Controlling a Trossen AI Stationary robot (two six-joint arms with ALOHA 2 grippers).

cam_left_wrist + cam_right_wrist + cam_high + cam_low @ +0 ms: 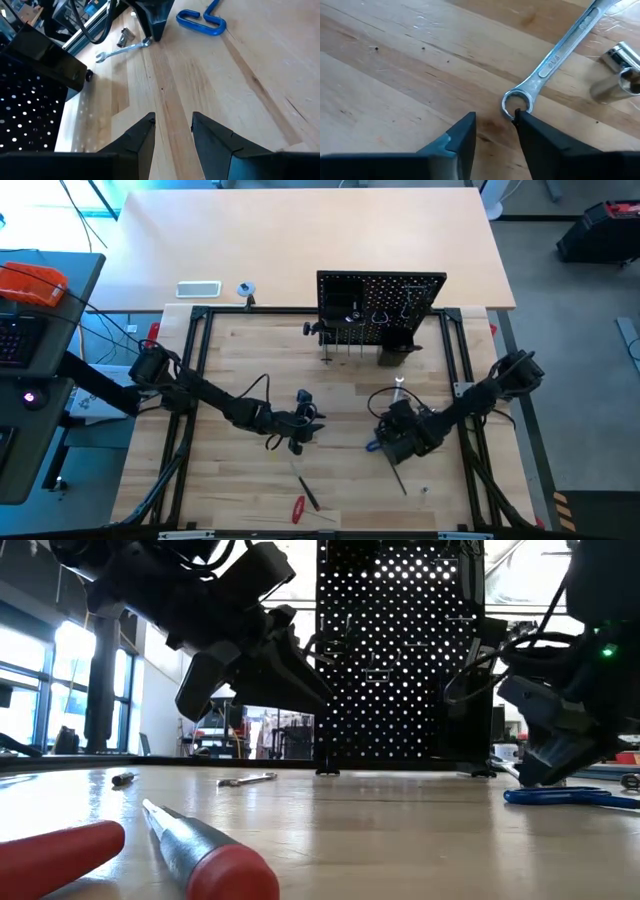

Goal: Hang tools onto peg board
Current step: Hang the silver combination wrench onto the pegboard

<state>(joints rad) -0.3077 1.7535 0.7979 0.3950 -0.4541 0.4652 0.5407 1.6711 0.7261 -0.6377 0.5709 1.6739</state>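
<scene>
- Nearest the low camera, two red-handled screwdrivers are lying on the wooden bench, not yet hung.
- Over by the right end effector, a silver combination wrench is resting flat; the fingers are standing a narrow way apart and holding nothing, with one fingertip sitting at the wrench's ring end.
- Just beside the wrench a small metal socket is lying, and a blue-handled hex key is lying near that arm.
- Judging by this, the step in hand is picking up the wrench: the right end effector is lining up on it but is not gripping it.
- Meanwhile the left end effector is hovering above bare bench near the middle, its fingers narrowly parted and empty.
- At the far edge of the bench the black peg board is standing upright, with hooks and a small black bin at its foot; some items are already hanging on it, too small to name.
- Next, I judge, the right fingers need to straddle the wrench shank and close, since the flat tool gives little to pinch, then carry the ring end to a free hook.
</scene>
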